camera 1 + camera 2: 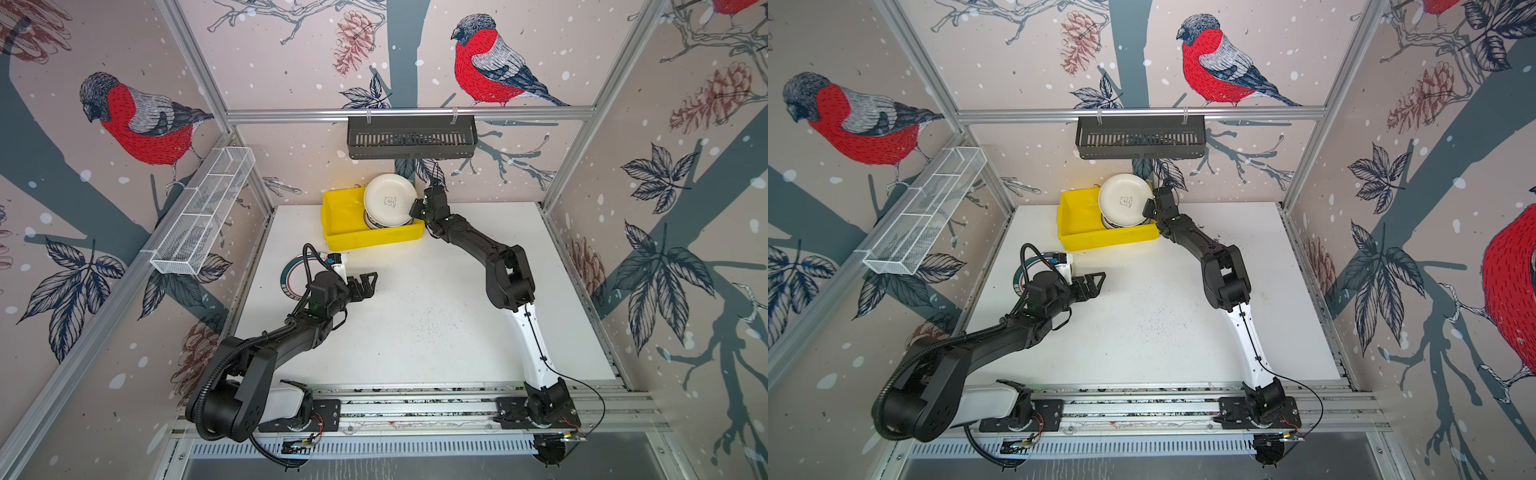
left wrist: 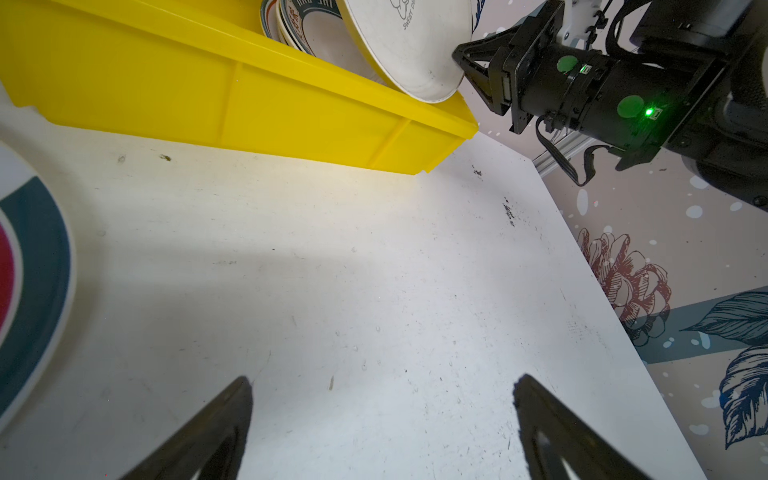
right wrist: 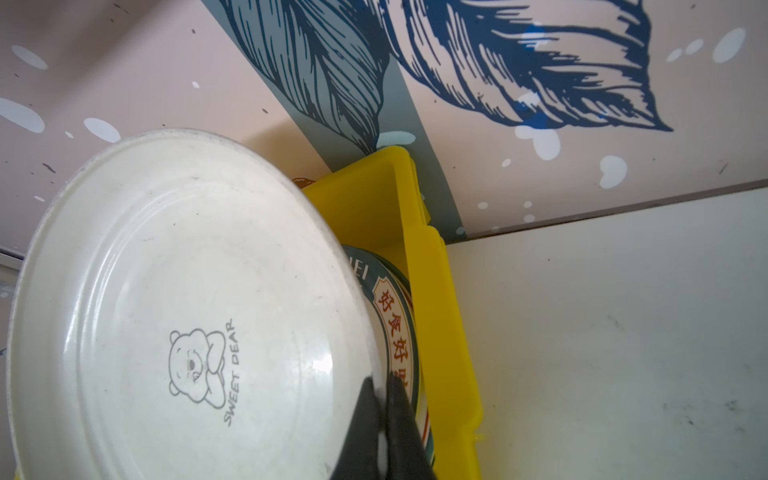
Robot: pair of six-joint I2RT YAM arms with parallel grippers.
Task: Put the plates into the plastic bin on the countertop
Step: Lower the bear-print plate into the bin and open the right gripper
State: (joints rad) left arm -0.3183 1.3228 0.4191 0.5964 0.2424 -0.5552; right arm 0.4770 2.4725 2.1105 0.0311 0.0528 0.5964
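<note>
**Which step are you on?**
My right gripper (image 1: pixel 414 208) is clamped on the rim of a cream plate (image 1: pixel 390 200). The plate hangs tilted over the end of the yellow bin (image 1: pixel 353 235) nearest my jaws. A stack of plates (image 3: pixel 395 316) already lies in the bin just below them. I judge this to be the lowering step.

**What does the next move call for?**
Level the plate, ease it down onto the stack, then part the jaws.

**Any room to work?**
Little. The bin's rim sits right under the plate's low edge, and I cannot tell whether they touch. The wall (image 3: pixel 540 174) stands close beyond my jaws. The bin's half away from them is bare.

**And your other side?**
My left gripper (image 2: pixel 384 379) has its jaws wide apart and holds nothing. It hovers over open countertop (image 2: pixel 374 270), with a striped plate (image 2: pixel 39 266) lying flat beside it, left to fetch.
</note>
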